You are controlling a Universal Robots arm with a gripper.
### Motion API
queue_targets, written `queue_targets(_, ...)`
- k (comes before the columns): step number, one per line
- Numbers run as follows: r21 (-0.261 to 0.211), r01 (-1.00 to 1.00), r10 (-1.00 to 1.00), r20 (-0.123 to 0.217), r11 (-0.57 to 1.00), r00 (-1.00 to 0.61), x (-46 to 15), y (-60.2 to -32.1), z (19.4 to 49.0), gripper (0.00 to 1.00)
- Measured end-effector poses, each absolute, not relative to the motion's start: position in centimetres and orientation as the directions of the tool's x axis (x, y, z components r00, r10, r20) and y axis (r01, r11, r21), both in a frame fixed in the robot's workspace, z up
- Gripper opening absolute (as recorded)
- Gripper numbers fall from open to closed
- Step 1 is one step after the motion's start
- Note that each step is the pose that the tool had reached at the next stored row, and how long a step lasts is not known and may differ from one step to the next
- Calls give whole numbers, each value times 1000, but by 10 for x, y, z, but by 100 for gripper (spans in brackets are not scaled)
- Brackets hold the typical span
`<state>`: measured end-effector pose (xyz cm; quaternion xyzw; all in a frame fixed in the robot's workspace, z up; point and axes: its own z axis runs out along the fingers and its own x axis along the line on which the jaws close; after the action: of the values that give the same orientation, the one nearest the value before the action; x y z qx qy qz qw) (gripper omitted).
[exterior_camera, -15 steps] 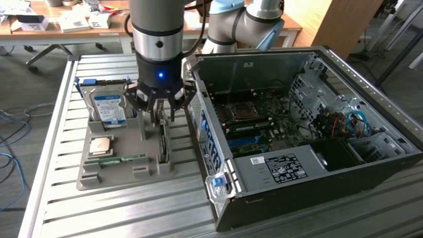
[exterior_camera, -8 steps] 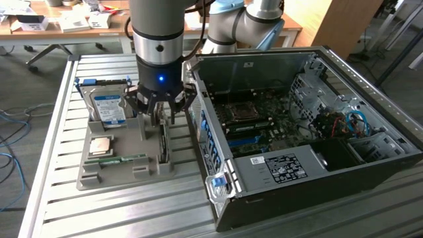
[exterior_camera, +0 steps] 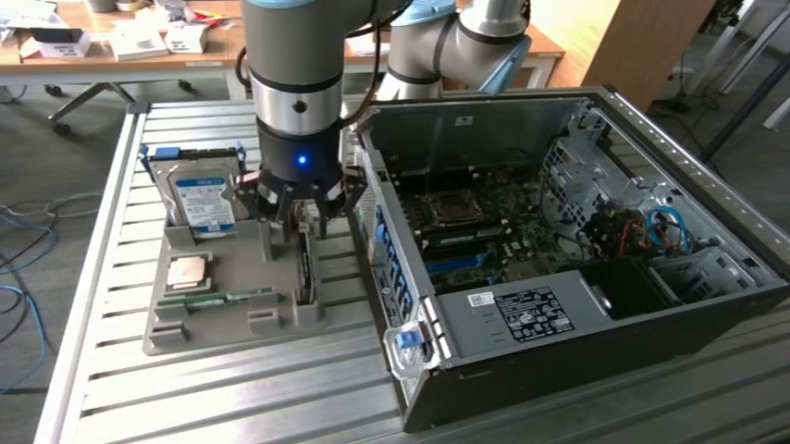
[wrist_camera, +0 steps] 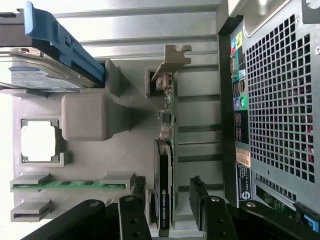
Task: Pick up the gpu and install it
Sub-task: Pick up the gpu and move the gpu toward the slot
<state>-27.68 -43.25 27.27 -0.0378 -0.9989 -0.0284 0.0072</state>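
Work scene with the grey holder (exterior_camera: 222, 331) as reference. The holder lies on a slatted metal table (exterior_camera: 185, 398). It carries several computer parts in separate recesses.

The gpu (exterior_camera: 303, 277) stands on its long edge in a slot along the side of the holder nearest the computer case (exterior_camera: 580, 314). In the wrist view the gpu (wrist_camera: 167, 150) appears edge-on, a thin card with a dark cooler on its face. Its silver bracket (wrist_camera: 172, 57) sits at the end of the holder near the hard drive.

The gripper (exterior_camera: 300, 217) hangs from the arm (exterior_camera: 296, 83) directly above the holder, over the gpu slot. It is open. Seen from the wrist, the gripper (wrist_camera: 166, 192) straddles the card, with its dark fingers (wrist_camera: 132, 217) one on each side. A gap shows between the card and the finger on the case side. The card rests in its slot, not lifted.

Other contents of the holder:
- A hard drive (exterior_camera: 203, 199) with a blue-and-white label stands upright at the holder's far end in the exterior view.
- A square processor (exterior_camera: 188, 270) lies flat near the holder's middle.
- A green memory stick (exterior_camera: 222, 298) lies in a groove just beside the processor.

The case stands just beside the holder, on the exterior view's right. Its side panel is off and the mainboard is exposed.
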Motion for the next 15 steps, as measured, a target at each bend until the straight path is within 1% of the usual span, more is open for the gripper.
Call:
queue_targets(6,56,76,75,17,996,-997,-277,-432,264,49)
queue_targets(15,56,76,75,17,996,-997,-277,-432,259,49)
